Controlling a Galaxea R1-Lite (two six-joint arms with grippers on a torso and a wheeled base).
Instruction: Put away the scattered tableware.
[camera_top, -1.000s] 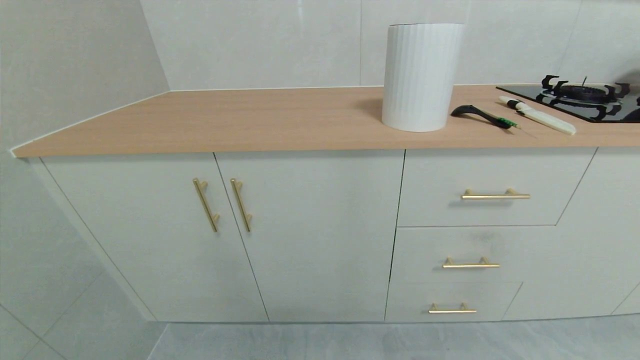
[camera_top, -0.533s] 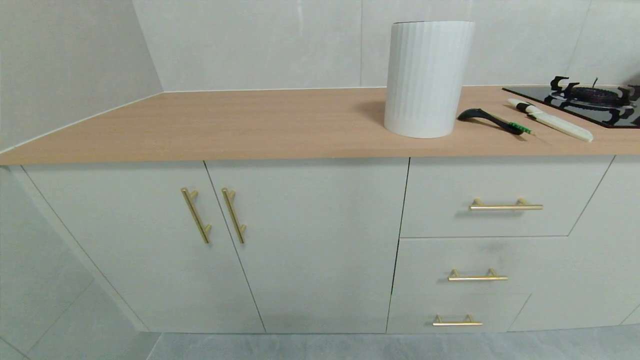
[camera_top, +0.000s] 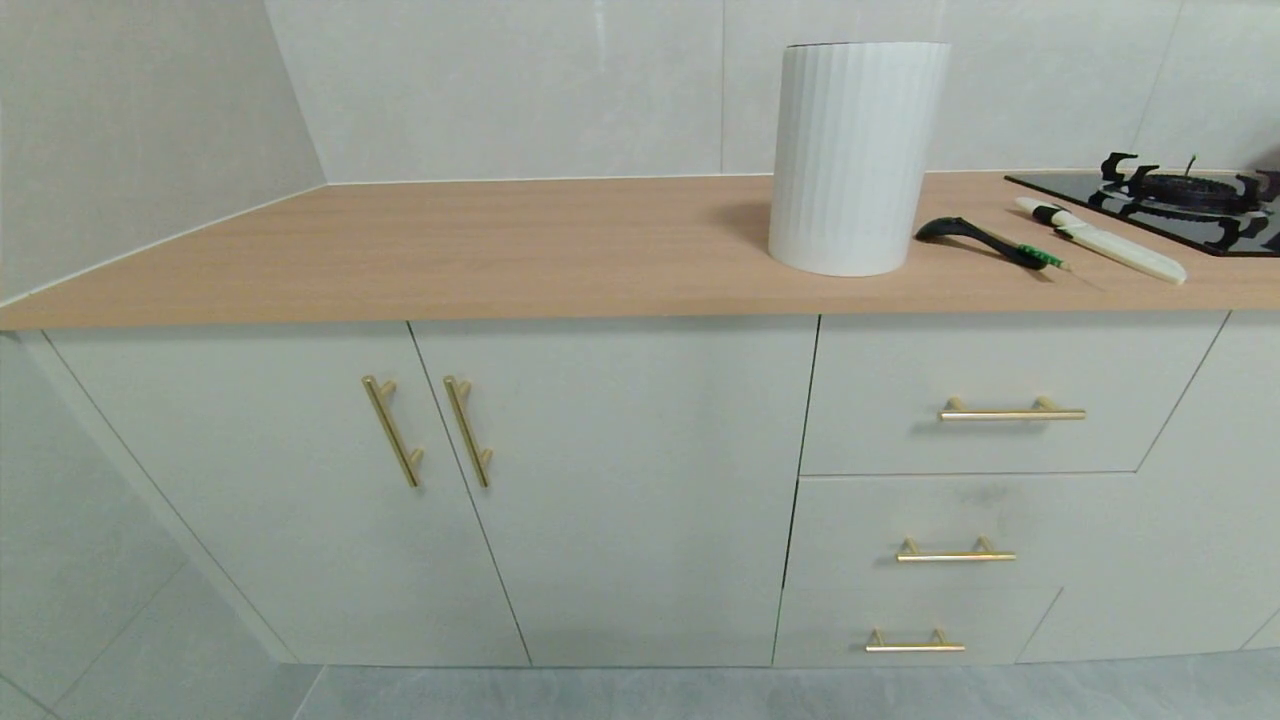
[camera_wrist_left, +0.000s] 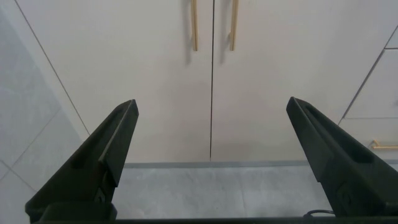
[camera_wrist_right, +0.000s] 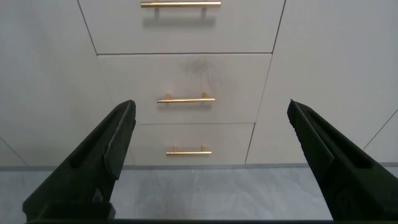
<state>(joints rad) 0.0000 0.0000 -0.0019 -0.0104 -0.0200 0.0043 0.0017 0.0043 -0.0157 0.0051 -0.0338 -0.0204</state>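
On the wooden countertop (camera_top: 500, 250) stands a tall white ribbed container (camera_top: 855, 155). To its right lie a black-handled utensil with a green tip (camera_top: 985, 242) and a white knife (camera_top: 1105, 242). My left gripper (camera_wrist_left: 211, 115) hangs low in front of the cabinet doors (camera_wrist_left: 211, 81), open and empty. My right gripper (camera_wrist_right: 211, 118) is open and empty too, low before the drawer fronts (camera_wrist_right: 186, 87).
A black gas hob (camera_top: 1190, 195) sits at the counter's far right. Below are two cabinet doors with gold handles (camera_top: 430, 430) and three drawers with gold handles (camera_top: 1010, 412). Tiled walls close the left and back. Grey floor (camera_top: 700, 695) lies below.
Between one second and half a second ago the head camera shifted, so the counter moved slightly in the picture. Since then nothing on the counter has moved.
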